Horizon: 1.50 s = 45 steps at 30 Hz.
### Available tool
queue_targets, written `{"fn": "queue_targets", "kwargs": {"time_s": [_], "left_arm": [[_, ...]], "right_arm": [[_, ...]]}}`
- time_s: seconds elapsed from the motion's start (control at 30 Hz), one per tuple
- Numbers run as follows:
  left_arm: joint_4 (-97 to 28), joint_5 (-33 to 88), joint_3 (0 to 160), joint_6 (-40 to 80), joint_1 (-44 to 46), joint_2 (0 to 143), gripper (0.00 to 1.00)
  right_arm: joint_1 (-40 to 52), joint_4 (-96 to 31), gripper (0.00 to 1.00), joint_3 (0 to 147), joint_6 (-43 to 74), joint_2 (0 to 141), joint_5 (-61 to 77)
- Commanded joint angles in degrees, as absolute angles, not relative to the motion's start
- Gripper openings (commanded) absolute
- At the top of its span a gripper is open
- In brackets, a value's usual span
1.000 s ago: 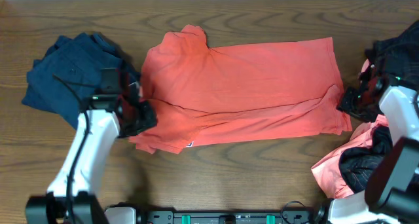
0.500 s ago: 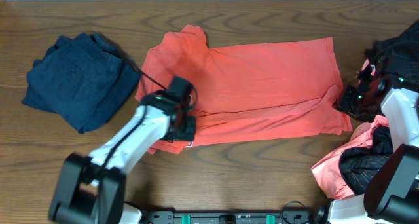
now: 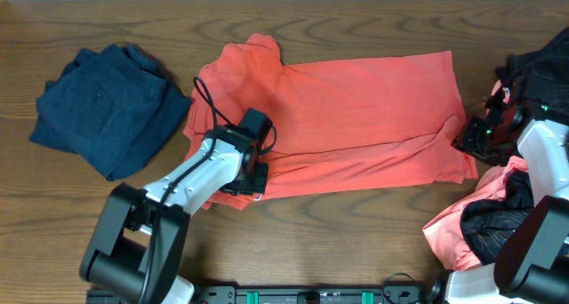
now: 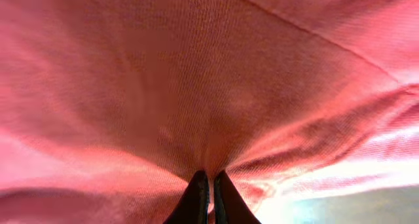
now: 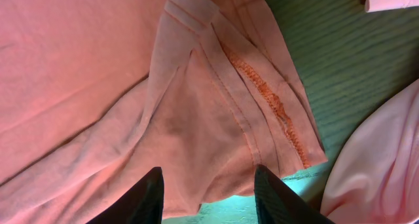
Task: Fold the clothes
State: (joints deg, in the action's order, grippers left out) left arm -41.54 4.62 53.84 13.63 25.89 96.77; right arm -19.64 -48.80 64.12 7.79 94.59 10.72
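An orange shirt (image 3: 356, 108) lies spread across the middle of the table (image 3: 356, 242). At its seven o'clock edge the left gripper (image 4: 207, 194), fingers pressed together, pinches a fold; so thin a hold could slip. At three o'clock the right gripper (image 5: 209, 175) hangs spread over the hem, so that side may drag.

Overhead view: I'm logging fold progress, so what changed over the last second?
The left pincer swung rightward from beside the folded navy-blue garment onto the orange cotton T-shirt's lower left part, where it now pinches the fabric. The right pincer stayed open over the shirt's right hem; shirt and navy garment lie much as before.
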Motion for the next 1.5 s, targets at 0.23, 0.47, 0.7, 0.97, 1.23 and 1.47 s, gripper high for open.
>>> {"fn": "queue_targets", "kwargs": {"time_s": [0.23,0.47,0.7,0.97,1.23,1.47], "left_arm": [[-43.4,7.3,56.4,12.9,25.9,89.8,0.06],[-43.1,6.8,56.3,12.5,25.8,89.8,0.06],[-44.4,6.8,56.3,12.5,25.8,89.8,0.06],[-46.1,6.8,56.3,12.5,25.9,89.8,0.06],[-47.9,6.8,56.3,12.5,25.8,89.8,0.06],[-47.3,6.8,56.3,12.5,25.8,89.8,0.09]], "right_arm": [[-19.4,-48.9,0.42,64.5,7.0,94.1,11.2],[-19.4,-49.0,0.42,64.5,7.0,94.1,11.1],[-19.4,-49.0,0.42,64.5,7.0,94.1,11.2],[-19.4,-49.1,0.42,64.5,7.0,94.1,11.0],[-19.4,-49.1,0.42,64.5,7.0,94.1,11.0],[-19.4,-49.1,0.42,64.5,7.0,94.1,11.0]]}}
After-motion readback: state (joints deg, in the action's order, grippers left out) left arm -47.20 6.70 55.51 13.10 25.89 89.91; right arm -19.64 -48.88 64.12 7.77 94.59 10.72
